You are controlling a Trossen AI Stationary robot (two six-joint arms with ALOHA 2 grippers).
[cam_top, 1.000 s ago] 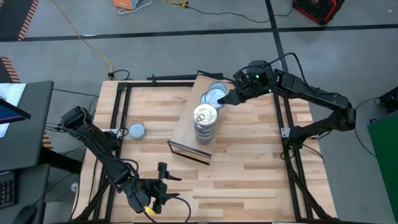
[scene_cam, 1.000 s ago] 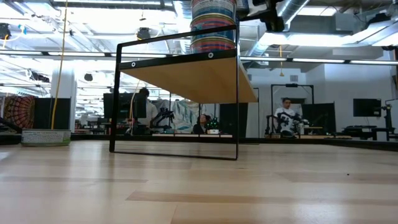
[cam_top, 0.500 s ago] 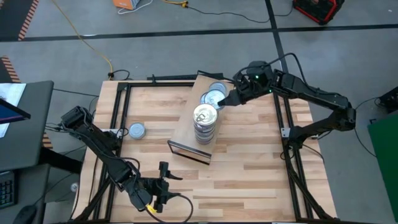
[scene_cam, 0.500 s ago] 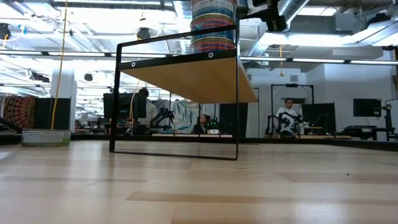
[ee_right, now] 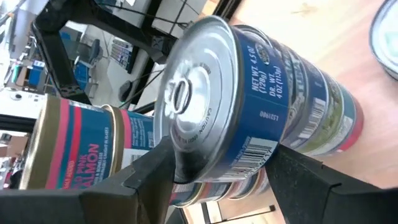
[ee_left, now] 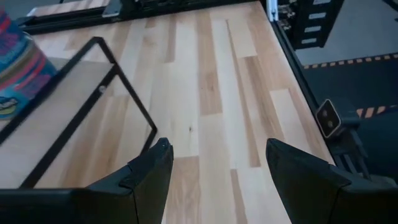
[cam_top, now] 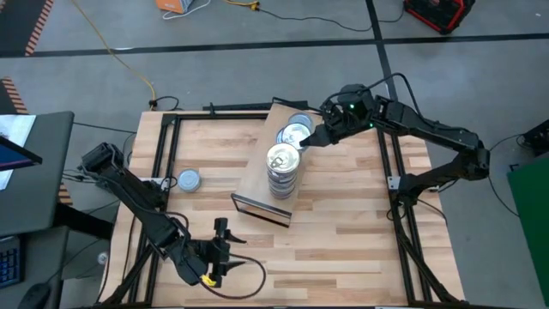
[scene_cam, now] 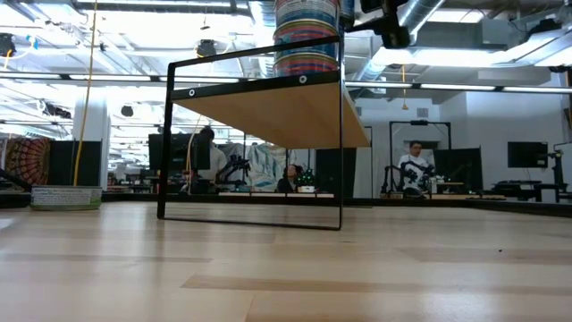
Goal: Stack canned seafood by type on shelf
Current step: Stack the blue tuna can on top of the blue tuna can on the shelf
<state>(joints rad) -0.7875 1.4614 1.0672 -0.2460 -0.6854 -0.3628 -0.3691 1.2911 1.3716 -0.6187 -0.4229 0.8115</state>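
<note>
Beside shelf (cam_top: pixel 257 184) edge, bare tabletop (cam_top: pixel 343 223)

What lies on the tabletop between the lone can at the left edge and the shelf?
Nothing: in the high view the stretch of wooden tabletop between the lone can and the shelf is bare.

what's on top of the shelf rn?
On the shelf: a tall stack of cans with a gold lid on top, and a shorter silver-topped stack behind it, where the right tool sits. Cans lower in each stack are covered from above.
</note>
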